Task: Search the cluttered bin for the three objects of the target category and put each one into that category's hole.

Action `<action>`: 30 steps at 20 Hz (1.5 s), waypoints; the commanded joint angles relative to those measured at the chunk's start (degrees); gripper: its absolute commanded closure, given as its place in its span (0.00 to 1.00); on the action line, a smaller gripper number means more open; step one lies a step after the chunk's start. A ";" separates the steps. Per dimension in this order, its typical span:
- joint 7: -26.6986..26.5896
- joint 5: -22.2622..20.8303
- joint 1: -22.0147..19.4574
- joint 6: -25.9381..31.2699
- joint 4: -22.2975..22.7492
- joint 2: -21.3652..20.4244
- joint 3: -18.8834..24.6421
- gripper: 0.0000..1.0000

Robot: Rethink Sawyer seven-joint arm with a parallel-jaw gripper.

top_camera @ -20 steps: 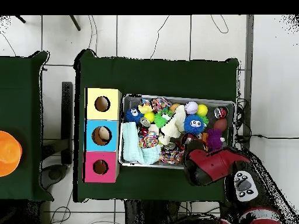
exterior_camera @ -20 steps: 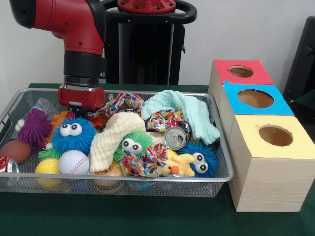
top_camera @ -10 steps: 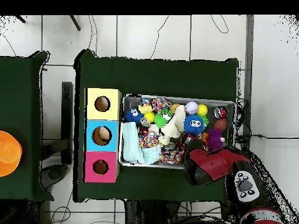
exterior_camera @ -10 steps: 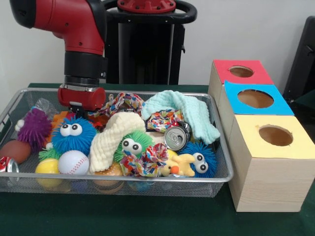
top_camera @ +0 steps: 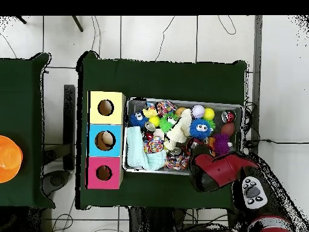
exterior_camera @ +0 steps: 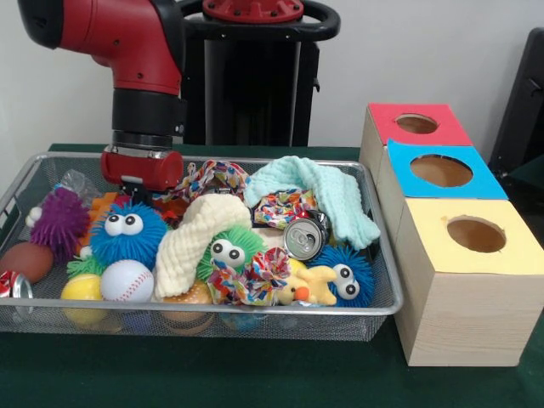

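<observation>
Although the tool (exterior_camera: 136, 189) has its tips sunk behind the blue fuzzy toy (exterior_camera: 127, 231) at the rear of the wire bin (exterior_camera: 374, 310), we cannot tell whether it is parted or closed, nor whether it grips anything; it appears to touch the clutter beside the purple spiky ball (exterior_camera: 59, 219). Around it lie a baseball (exterior_camera: 127, 280), a cream cloth (exterior_camera: 191, 238), a green fuzzy toy (exterior_camera: 228, 251), a drink can (exterior_camera: 304, 238) and a mint cloth (exterior_camera: 327, 200). Beside the bin on the green tabletop (exterior_camera: 255, 374) stand the red box (exterior_camera: 412, 127), blue box (exterior_camera: 442, 172) and yellow box (exterior_camera: 476, 246). From overhead we see something pale in the blue box's hole (top_camera: 105, 141), so we judge one object possibly sorted; which category is the target we cannot tell.
</observation>
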 commanded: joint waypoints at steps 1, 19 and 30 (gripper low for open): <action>-2.30 1.20 -0.12 7.07 4.60 -0.26 4.70 1.00; -8.62 5.52 -3.27 17.45 7.98 -6.76 10.21 1.00; -12.58 11.92 -7.40 25.19 14.26 -14.94 19.07 1.00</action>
